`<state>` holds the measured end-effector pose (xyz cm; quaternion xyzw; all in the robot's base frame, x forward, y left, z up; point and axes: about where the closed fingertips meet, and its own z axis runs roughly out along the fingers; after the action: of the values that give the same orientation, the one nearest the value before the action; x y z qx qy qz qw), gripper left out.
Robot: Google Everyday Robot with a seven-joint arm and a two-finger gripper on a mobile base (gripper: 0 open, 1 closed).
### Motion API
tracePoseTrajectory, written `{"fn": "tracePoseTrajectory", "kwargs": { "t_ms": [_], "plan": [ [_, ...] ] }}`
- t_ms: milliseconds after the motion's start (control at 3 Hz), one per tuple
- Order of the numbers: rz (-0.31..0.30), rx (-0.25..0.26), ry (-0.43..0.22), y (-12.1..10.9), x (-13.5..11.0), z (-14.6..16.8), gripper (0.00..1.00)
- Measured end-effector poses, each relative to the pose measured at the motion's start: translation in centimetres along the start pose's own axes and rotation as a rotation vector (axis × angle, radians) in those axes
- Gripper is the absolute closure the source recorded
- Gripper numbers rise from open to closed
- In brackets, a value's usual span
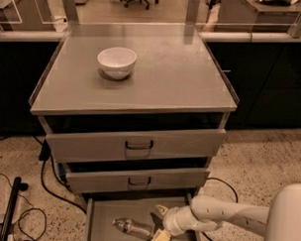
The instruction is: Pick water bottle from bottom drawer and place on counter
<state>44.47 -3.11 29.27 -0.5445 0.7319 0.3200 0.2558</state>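
Observation:
The water bottle [132,227] lies on its side on the floor of the open bottom drawer [105,214], cap pointing left. My gripper [159,224] reaches into the drawer from the right, just right of the bottle, with its two cream fingers spread apart, one above and one below the bottle's right end. It holds nothing. The counter [177,74] is the flat grey cabinet top above, with a white bowl [117,62] on its left part.
Two upper drawers [135,144] with dark handles stand slightly pulled out above the bottom drawer. My white arm [246,217] enters from the lower right. Black cables [44,183] and a dark pole lie on the speckled floor at left.

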Motion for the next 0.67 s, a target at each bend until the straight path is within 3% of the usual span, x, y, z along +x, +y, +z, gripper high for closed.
{"fn": "tracePoseTrajectory", "kwargs": {
  "t_ms": [667],
  "plan": [
    [0.027,0.007,-0.009,-0.3,1.0,1.4,0.00]
  ]
}}
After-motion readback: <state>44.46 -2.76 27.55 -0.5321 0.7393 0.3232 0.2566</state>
